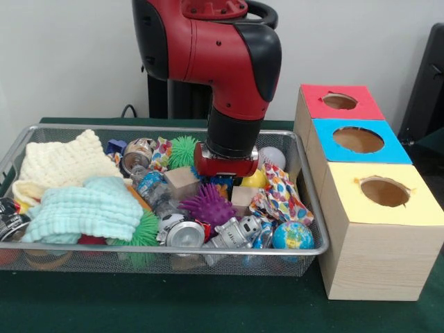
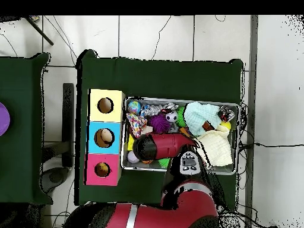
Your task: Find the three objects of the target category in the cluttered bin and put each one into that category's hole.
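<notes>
Your front view sits low and close at the table's near edge, looking across the wire bin (image 1: 305,253) toward the arm (image 1: 229,62), with the three boxes (image 1: 374,208) at the right. Your overhead view looks straight down from much higher, taking in the whole green table (image 2: 160,77) and floor. Both share the bin (image 2: 237,139), boxes (image 2: 105,138) and arm (image 2: 166,145)

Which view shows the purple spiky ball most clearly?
The front view: the purple spiky ball lies unobstructed below the arm. The overhead view shows it only as a small purple patch beside the arm.
</notes>
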Controlling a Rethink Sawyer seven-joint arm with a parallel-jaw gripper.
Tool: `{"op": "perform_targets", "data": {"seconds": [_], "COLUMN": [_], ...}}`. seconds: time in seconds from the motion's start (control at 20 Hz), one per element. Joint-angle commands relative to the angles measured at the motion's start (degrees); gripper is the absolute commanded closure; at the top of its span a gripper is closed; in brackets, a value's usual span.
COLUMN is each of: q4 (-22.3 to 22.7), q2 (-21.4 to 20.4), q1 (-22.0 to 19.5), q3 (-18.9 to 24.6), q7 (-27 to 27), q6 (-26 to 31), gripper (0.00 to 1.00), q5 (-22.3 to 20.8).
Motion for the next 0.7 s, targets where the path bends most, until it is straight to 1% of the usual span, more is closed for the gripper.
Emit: {"op": "perform_targets", "data": {"seconds": [0.05,0.3,0.65,0.7], "q4": [0.02,0.70,0.20,0.45], "q2": [5.35,4.53,3.87,2.97], "q1": [-0.84,-1.66,-2.51,-2.24], "q3": [4.16,4.00,4.15,3.94], "q7": [10.30,9.80,8.41,8.06], "q6": [-5.25,-4.87,-3.67,-3.38], "gripper": [1.00,1.00,1.00,1.00], "q5": [2.22,2.24,1.77,1.43]}}
